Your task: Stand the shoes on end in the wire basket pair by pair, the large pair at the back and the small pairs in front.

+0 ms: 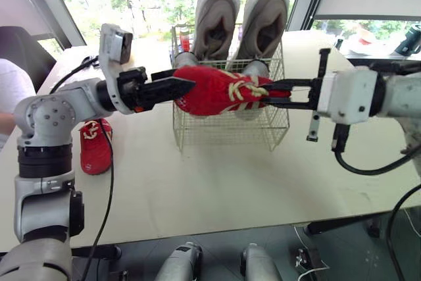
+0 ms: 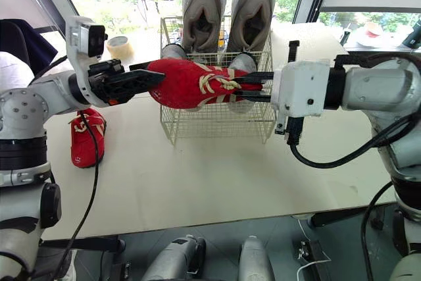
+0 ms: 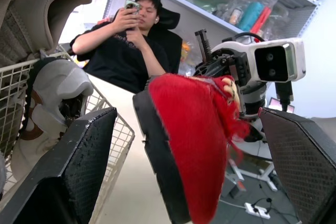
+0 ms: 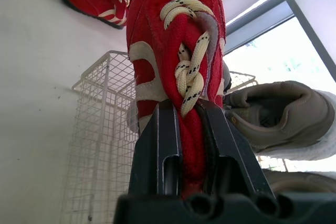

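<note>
**Right gripper** (image 4: 186, 106): two black fingers clenching on the collar end of a red suede lace-up shoe with cream laces (image 1: 217, 93), one finger on each side, just below the lace knot.

**Red suede shoe:** hanging level in the air, clear of the table, and lying across the front upper part of the white wire basket (image 1: 230, 129). Its toe is pointing toward the robot's left and its laces are facing up and forward. Whether it is over the rim or just in front of it cannot be told.

**Left gripper** (image 1: 187, 86): fingers wide apart but closing, flanking the toe of the same shoe. The left wrist view is showing a gap on each side.

**White wire basket:** standing on the pale tabletop (image 1: 197, 189).
- At the back, a large pair of beige fabric sneakers (image 1: 217, 14) is standing on end, side by side, rising well above the rim.
- In front of them, two small grey shoes (image 1: 256, 68) are sitting inside, partly hidden behind the red one.

**Second red suede shoe** (image 1: 95, 146): lying on the table to the robot's left, well apart from the basket, with its sole down.

**Roll of tape** (image 2: 118, 45): resting on the table, left of the basket and further back.

**Person in a black top** (image 3: 131, 40): sitting beyond the table and holding a phone.
</note>
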Robot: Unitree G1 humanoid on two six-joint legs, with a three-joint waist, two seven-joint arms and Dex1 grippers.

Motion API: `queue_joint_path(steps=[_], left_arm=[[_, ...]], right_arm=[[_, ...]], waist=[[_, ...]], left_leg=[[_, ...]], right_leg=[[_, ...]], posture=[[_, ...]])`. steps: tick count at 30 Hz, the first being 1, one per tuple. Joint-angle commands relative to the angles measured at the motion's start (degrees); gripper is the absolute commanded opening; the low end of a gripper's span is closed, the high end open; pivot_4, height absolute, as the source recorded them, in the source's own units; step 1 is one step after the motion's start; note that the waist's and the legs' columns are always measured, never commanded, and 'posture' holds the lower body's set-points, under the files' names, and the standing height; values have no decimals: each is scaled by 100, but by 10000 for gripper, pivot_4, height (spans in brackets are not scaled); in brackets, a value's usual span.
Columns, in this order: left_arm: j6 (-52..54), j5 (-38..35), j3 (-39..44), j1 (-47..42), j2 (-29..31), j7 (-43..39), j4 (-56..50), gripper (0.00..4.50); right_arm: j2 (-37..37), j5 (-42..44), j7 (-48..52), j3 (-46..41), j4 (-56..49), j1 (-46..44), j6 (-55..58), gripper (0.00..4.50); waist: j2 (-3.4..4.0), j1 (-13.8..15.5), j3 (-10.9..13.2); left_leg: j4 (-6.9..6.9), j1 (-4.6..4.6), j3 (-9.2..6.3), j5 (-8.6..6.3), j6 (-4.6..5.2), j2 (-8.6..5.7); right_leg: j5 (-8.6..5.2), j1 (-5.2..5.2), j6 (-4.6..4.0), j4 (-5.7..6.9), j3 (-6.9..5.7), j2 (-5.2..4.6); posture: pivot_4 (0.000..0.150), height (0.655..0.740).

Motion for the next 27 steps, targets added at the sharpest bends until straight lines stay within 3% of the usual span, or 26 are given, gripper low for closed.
queue_joint_path(steps=[1,2,7,8,9,12,16,17,22,24,27], left_arm=[[22,15,37,8,48,-106,-162,39435],[2,54,-5,65,79,-185,-221,36706],[29,92,11,231,38,-189,-358,11116],[35,62,63,240,-11,-134,-337,8283],[43,20,124,240,-61,-62,-306,3953],[50,-130,372,290,-296,400,-263,2701],[10,-614,887,476,-755,1128,-392,2701],[-11,-745,993,491,-856,1308,-417,2701],[-83,-1158,1235,531,-1249,1963,-533,2701],[-114,-1215,1211,591,-1349,2077,-645,2701],[-264,-1277,1142,580,-1645,2276,-758,2701]], right_arm=[[94,-46,48,-48,-15,-312,-135,0],[116,-70,70,-28,12,-359,-142,0],[194,-78,93,-23,103,-534,-11,0],[201,-14,86,-52,98,-524,98,0],[207,104,71,-102,95,-497,268,9700],[191,1067,-148,-628,43,-211,1419,22939],[461,3092,-1173,-2078,386,312,3312,42452],[572,3433,-1429,-2342,449,468,3552,44506],[1420,5016,-2636,-3045,591,1278,4146,44506],[1861,5274,-3062,-2932,508,1479,4081,44506],[3148,5467,-3767,-2273,398,1170,3602,44506]], waist=[[0,0,0],[0,-2,0],[-1,1,1],[-1,7,1],[-1,8,1],[-4,31,2],[-18,40,7],[-19,40,7],[-22,27,5],[-21,17,5],[-21,-30,2]], left_leg=[[0,0,-1,0,0,0],[-1,0,0,0,-1,0],[-1,0,0,1,-2,0],[-1,0,-1,1,-2,0],[-1,0,-2,1,-1,1],[0,0,-4,-2,3,0],[1,0,-10,-6,10,0],[0,-1,-10,-6,10,1],[-1,1,-11,-8,15,3],[-2,1,-9,-8,15,2],[-1,4,-3,-4,9,5]], right_leg=[[0,0,0,0,0,0],[0,-1,0,0,0,0],[0,-1,0,1,1,1],[0,-1,0,1,0,1],[0,-1,0,1,0,0],[0,3,0,0,0,-1],[1,8,-1,-3,0,-1],[1,5,-2,-3,0,-1],[1,6,-3,0,0,-1],[1,6,-3,2,1,-1],[1,1,-3,8,8,2]], posture=[[1500,7400],[1500,7400],[1500,7400],[1500,7400],[1500,7400],[1500,7400],[1500,7400],[1500,7400],[1500,7400],[1500,7400],[1500,7400]])
